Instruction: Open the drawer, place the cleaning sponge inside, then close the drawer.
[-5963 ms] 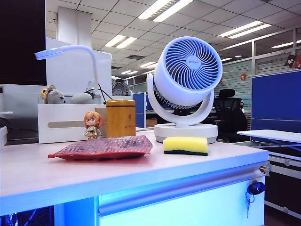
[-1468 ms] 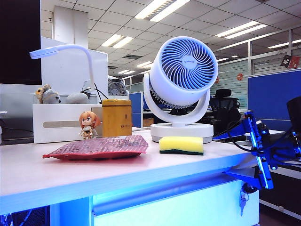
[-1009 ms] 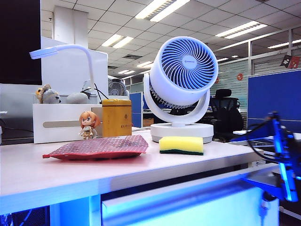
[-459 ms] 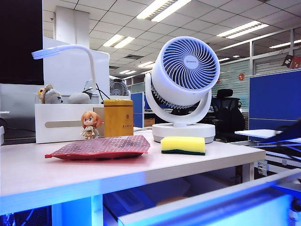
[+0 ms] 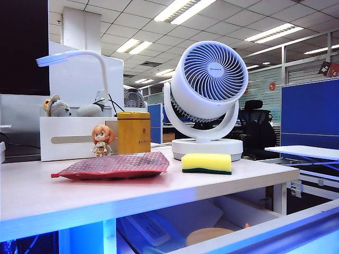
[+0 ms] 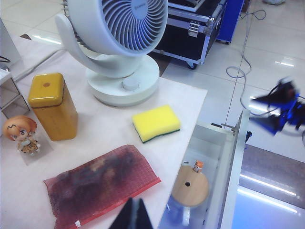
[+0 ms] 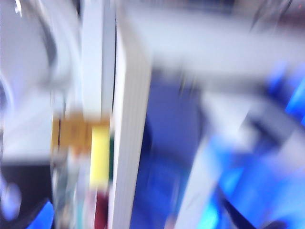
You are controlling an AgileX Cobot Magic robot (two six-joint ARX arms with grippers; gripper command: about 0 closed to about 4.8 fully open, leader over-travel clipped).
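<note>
Sitting on the worktop [image 6: 109, 124], the cleaning sponge [image 6: 156, 123] waits beside the pulled-out drawer [image 6: 209, 157]. Right gripper [image 6: 281, 107] hangs nearby, jaws wide. Left gripper [image 6: 132, 217]: jaws shut.

open-plan office [image 5: 265, 79], ceiling strip lights [image 5: 183, 9]

Left gripper [image 6: 132, 217] up high, looking down, only its dark tips showing, right gripper [image 6: 285, 107] off to the side, blurry blue, fingers spread wide
</note>
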